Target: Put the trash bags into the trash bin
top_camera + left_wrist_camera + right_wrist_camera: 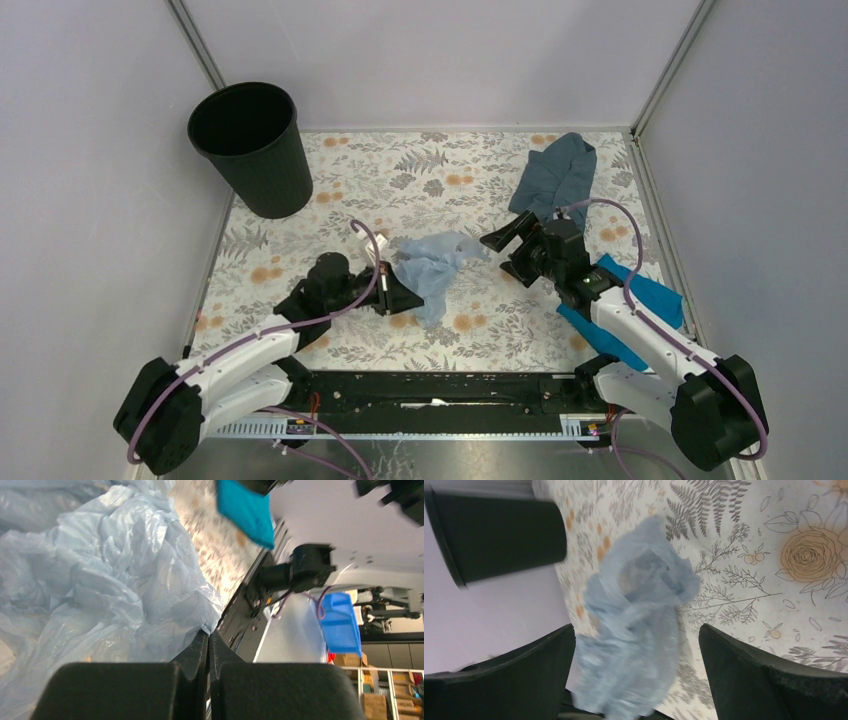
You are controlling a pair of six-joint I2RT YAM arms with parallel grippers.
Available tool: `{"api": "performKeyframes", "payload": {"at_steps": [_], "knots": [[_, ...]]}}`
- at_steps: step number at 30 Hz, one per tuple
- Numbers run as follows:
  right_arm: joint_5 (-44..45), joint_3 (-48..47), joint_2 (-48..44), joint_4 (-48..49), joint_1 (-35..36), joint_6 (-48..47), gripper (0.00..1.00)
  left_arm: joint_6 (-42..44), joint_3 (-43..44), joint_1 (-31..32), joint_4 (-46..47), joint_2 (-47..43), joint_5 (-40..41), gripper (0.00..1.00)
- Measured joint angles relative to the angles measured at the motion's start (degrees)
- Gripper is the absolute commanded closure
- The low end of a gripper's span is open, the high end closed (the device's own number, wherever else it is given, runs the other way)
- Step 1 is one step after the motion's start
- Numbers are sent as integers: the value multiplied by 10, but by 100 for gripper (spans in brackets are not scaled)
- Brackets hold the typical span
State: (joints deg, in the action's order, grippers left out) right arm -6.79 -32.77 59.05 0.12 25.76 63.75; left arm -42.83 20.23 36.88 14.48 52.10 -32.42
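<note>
The left claw is pinching the near edge of the crumpled pale-blue trash bag, while the right claw is hovering wide open just right of it.

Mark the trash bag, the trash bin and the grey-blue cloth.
trash bag (432, 262), top external view, on its crumpled middle.
trash bin (265, 175), top external view, on its ribbed side wall.
grey-blue cloth (558, 175), top external view, on its middle fold.

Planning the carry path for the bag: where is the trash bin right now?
In the top view, the black trash bin stands upright at the far-left corner of the floral table, beyond the left gripper and the pale blue trash bag it pinches.
</note>
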Motion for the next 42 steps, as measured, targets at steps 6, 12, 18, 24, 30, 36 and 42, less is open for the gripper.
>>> {"api": "performKeyframes", "payload": {"at_steps": [6, 12, 18, 24, 30, 36, 42], "knots": [[31, -2, 33, -16, -11, 156, 0, 9, 0, 56, -37, 33, 20, 100], [33, 23, 63, 2, -11, 251, 0, 10, 0, 78, -36, 60, 29, 100], [42, 107, 66, 38, -11, 270, 0, 10, 0, 86, -35, 66, 31, 100], [10, 120, 150, 148, -4, 262, 0, 8, 0, 86, -17, 77, 31, 100], [-2, 121, 246, 312, 17, 313, 3, -10, 0, 86, 8, 95, 27, 100], [65, 122, 256, 341, 27, 320, 56, -23, 0, 86, 21, 95, 27, 100], [94, 122, 304, 459, 11, 266, 100, -16, 3, 87, -9, 91, 29, 48]]}}
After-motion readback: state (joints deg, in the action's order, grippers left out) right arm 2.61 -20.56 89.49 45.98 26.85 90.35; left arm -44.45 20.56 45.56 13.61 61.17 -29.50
